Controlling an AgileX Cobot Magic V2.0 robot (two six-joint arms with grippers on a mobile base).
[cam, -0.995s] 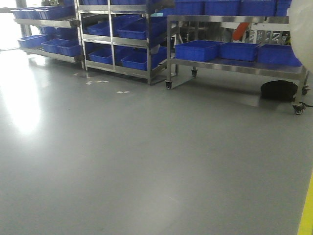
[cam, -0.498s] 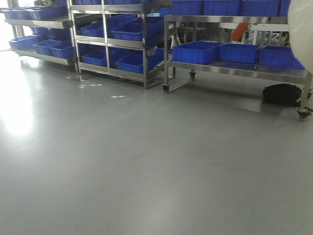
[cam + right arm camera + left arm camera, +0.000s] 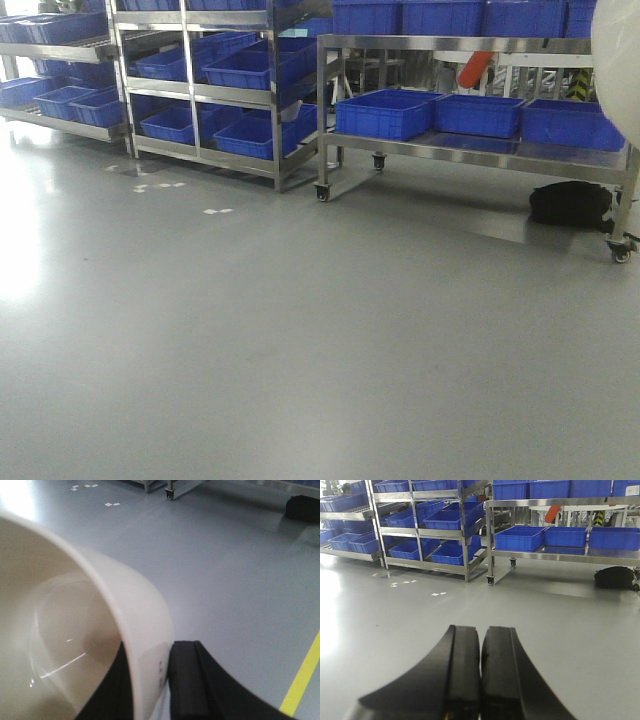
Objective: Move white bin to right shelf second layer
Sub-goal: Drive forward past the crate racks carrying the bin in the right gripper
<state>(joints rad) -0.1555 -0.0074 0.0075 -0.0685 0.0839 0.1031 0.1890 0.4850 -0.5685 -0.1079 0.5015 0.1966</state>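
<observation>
only the right wrist view shows the white bin (image 3: 75, 630) close: its wall is pinched by the right gripper (image 3: 150, 677), one finger inside, one outside, over grey floor with a yellow line (image 3: 302, 680). in the front view only its pale edge is caught at top right. the left gripper (image 3: 480, 645) is seen pressed together. blue crates (image 3: 385, 112) are lined on a steel trolley (image 3: 480, 148); their contents cannot be told.

No text, label or number can be read. At one o'clock, yellow-black stripes (image 3: 580, 84) are the only sign-like marking.
</observation>
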